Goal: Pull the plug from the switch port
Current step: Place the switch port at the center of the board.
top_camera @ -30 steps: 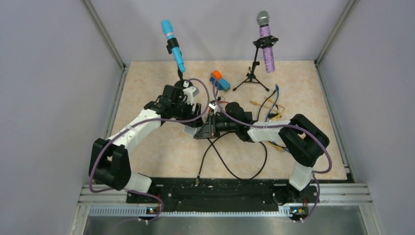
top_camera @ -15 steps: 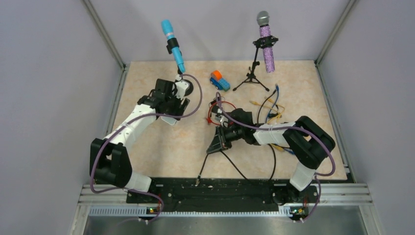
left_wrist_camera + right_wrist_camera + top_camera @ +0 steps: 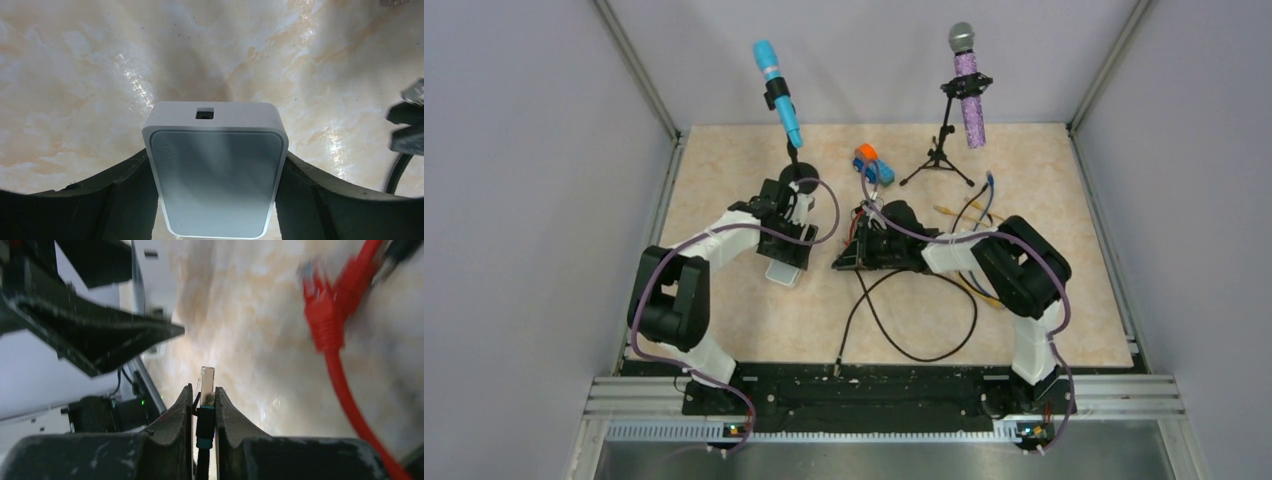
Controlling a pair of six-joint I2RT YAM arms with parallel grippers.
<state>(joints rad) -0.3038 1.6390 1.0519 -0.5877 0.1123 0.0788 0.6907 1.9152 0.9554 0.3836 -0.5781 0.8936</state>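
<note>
Over the marbled bench [image 3: 714, 180], your R fingers [image 3: 187, 405] pinch the plug [image 3: 206, 377] by its stiff boot (clear tip prob brittle, keep grip there), L fingers [image 3: 131, 175] clamp white box [image 3: 215, 175].

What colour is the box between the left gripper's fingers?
The box is white with a pale grey face; left wrist view shows it best.

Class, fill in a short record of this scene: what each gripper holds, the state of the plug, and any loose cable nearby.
left gripper: closed on the sides of the white box
right gripper: shut on the plug
plug tip: clear, in no port
socket on white box edge: empty
red cable: loose, right of plug in the right wrist view
</note>
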